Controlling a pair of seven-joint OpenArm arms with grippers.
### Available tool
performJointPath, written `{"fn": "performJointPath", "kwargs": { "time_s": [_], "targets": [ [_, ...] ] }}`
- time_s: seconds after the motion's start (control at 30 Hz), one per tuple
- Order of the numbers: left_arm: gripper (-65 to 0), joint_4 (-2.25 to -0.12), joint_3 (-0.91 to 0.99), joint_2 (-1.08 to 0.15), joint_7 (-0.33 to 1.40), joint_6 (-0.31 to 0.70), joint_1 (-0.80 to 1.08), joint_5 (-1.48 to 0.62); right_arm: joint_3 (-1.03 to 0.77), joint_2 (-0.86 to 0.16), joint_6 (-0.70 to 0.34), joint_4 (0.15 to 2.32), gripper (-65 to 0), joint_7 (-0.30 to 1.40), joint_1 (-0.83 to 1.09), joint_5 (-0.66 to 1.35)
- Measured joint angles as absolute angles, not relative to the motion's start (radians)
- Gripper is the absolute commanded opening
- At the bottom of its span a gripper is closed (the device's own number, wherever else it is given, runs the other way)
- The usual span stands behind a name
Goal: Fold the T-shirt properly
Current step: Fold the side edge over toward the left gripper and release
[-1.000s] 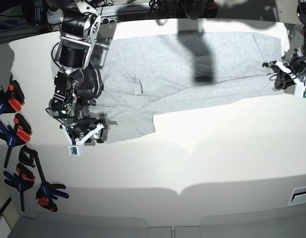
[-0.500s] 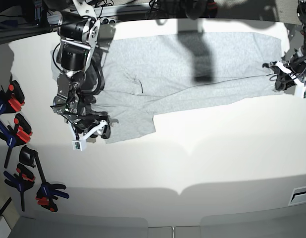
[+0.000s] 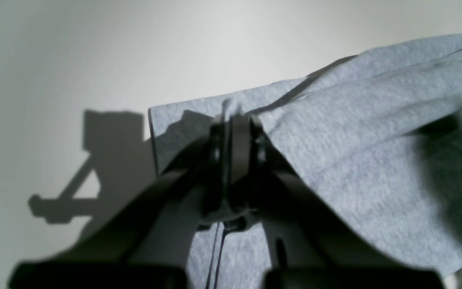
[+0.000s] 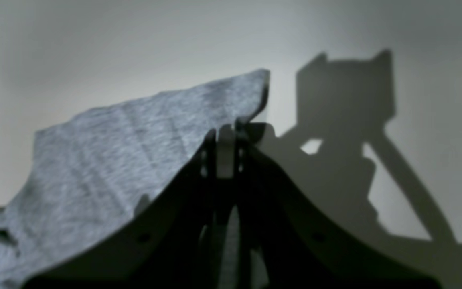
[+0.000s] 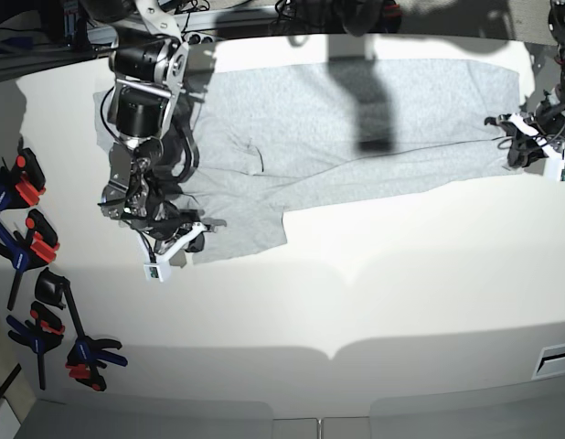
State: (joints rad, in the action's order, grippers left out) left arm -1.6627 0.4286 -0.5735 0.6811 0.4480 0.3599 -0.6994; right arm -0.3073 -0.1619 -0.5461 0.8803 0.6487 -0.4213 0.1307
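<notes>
The light grey T-shirt lies spread across the far part of the white table, with a flap hanging toward the front at its left. My right gripper is at that flap's lower left corner. In the right wrist view this gripper is shut on the T-shirt's edge, and the cloth rises to its tips. My left gripper is at the shirt's far right end. The left wrist view shows it shut on a pinched fold of the T-shirt.
Several black, orange and blue clamps lie along the table's left edge. The white table stretches toward the front. Cables and a frame run along the back. A small slotted part sits at the right edge.
My right gripper has shifted a little right onto the shirt's lower left corner and has shut on it. The left arm has stayed still, holding the right end.
</notes>
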Motion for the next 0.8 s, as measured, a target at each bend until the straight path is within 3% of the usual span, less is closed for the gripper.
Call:
{"fn": "performJointPath", "kwargs": {
  "time_s": [0.27,0.6,0.8],
  "targets": [
    [-65.0,-1.663,0.429,-0.537,0.675,0.446,0.360,-0.699,-0.303,-0.160,-0.671,1.291,-65.0,0.711,-0.237,0.217],
    [-65.0,-1.662,0.429,-0.448,0.680,0.448,0.361,-0.696,-0.327,-0.161,-0.676,1.869,-65.0,0.750,0.187,0.221],
    [-65.0,-1.662,0.429,-0.451,0.681,0.448,0.360,-0.693,-0.396,-0.161,-0.682,2.058,-65.0,0.748,0.363,0.227]
  ]
}}
